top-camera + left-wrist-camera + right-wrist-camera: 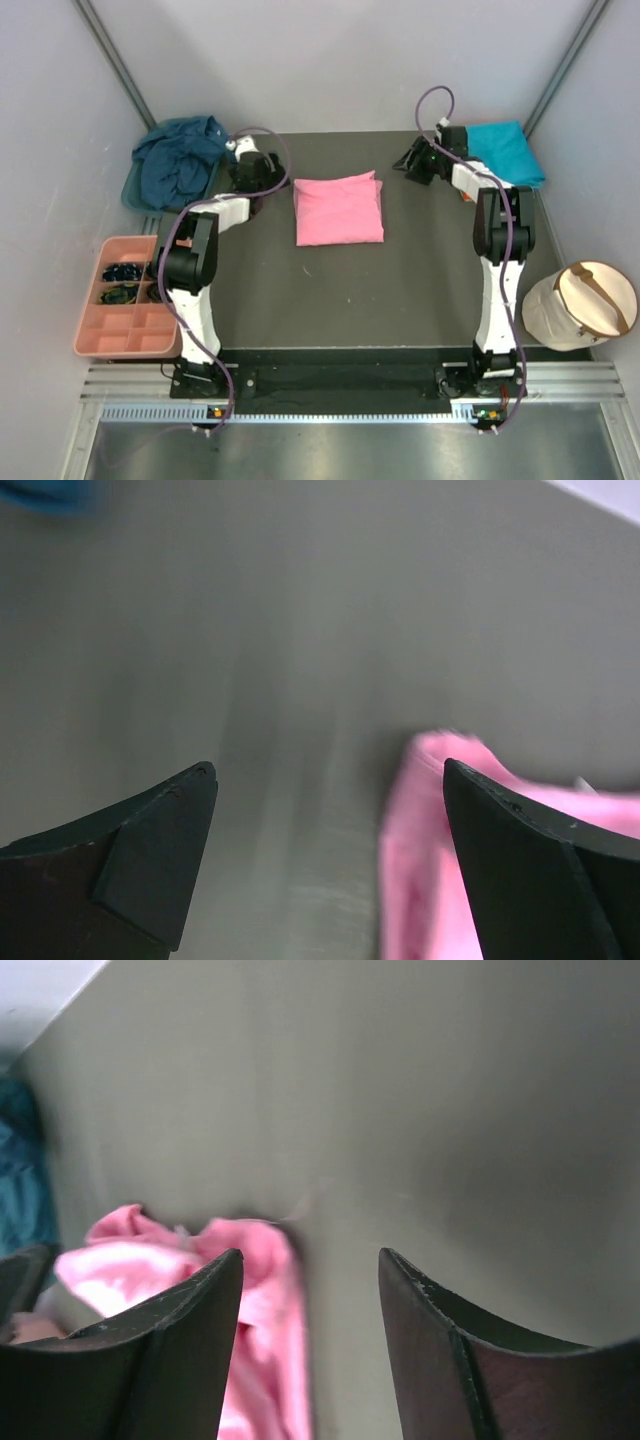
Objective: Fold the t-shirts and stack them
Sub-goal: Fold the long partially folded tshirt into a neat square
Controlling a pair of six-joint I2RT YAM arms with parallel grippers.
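Black fingers of the left gripper [327,770] stand wide apart over the bare dark table [350,300], gripping nothing. The crumpled navy blue cloth t-shirt [180,160] sits heaped in the teal plastic basin [130,197] beside that arm. Mid-table lies the folded bright pink cloth t-shirt [338,210], its edge just beside one left finger. The right gripper [310,1255] is likewise spread and empty, near the flat turquoise cloth t-shirt [505,150]. Likely trouble: a finger could snag the pink hem and undo the fold, or the navy shirt could drag the basin when lifted.
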